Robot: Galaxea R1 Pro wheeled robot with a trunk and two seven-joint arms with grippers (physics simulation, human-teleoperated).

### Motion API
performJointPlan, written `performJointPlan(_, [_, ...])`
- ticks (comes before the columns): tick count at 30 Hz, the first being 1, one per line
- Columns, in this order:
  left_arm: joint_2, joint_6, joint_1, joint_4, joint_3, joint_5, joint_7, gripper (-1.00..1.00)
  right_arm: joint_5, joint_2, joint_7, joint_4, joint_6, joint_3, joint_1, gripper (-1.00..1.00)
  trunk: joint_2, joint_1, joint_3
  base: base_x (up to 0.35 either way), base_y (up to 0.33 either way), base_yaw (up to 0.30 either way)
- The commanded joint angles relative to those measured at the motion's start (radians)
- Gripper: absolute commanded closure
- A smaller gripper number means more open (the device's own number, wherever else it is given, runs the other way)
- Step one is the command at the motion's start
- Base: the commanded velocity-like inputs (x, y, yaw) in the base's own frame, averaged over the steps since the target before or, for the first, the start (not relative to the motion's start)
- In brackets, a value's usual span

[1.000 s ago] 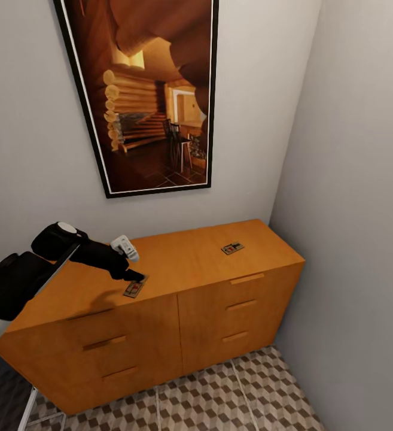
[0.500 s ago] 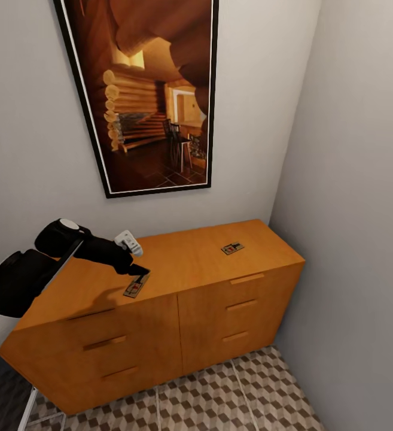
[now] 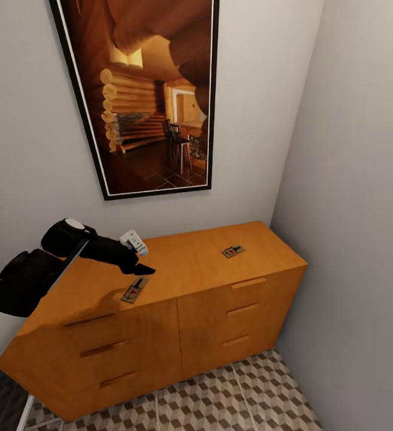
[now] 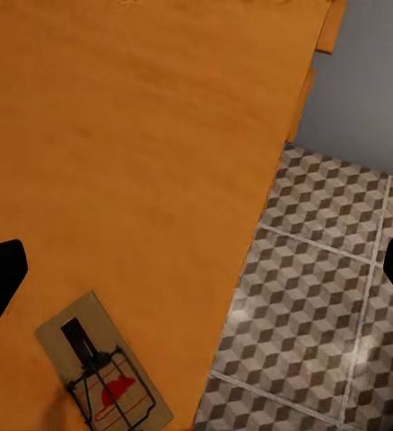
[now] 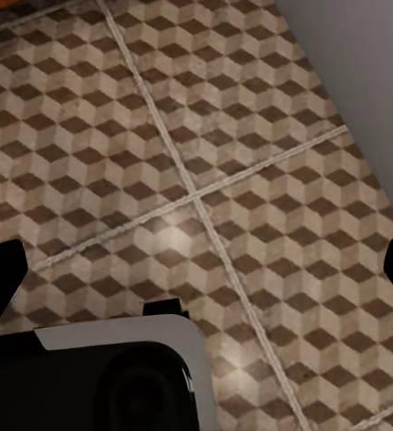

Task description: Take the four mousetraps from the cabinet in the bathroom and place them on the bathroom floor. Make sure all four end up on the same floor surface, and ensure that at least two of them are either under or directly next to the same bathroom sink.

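Two mousetraps lie flat on top of the orange-brown cabinet (image 3: 190, 269). One mousetrap (image 3: 135, 290) is near the front edge, and it also appears in the left wrist view (image 4: 102, 382) with its red mark and dark wire. The other mousetrap (image 3: 233, 251) lies further right. My left gripper (image 3: 143, 270) hovers just above and behind the near trap; it is open (image 4: 196, 274), and nothing is between its fingers. My right gripper (image 5: 196, 265) is open over the bathroom floor (image 5: 250, 135). The sink is out of view.
A large framed picture (image 3: 154, 96) hangs on the wall behind the cabinet. A grey side wall (image 3: 363, 209) closes the right side, close to the cabinet's end. Cube-patterned tiles (image 3: 238, 401) run in front of the drawers. Part of the robot's own body (image 5: 116, 377) sits below the right gripper.
My left gripper has lifted off the near mousetrap and drawn slightly up and back. The trap stays on the cabinet top. The head view has shifted a little.
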Motion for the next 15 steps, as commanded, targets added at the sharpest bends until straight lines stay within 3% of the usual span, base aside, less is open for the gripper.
performJointPlan(1, [-0.002,0.006,-0.001,-0.001,-0.001,-0.005,-0.006,-1.00,-0.011,0.001,0.008,0.001,-0.003,0.004,-0.001,-1.00,-0.001,0.000,-0.001,0.244,0.000,0.000])
performJointPlan(15, [-0.021,0.006,-0.001,0.000,-0.004,-0.035,-0.006,-1.00,-0.011,0.010,0.008,0.001,-0.003,0.004,-0.001,-1.00,-0.001,0.000,-0.001,0.295,-0.048,0.000])
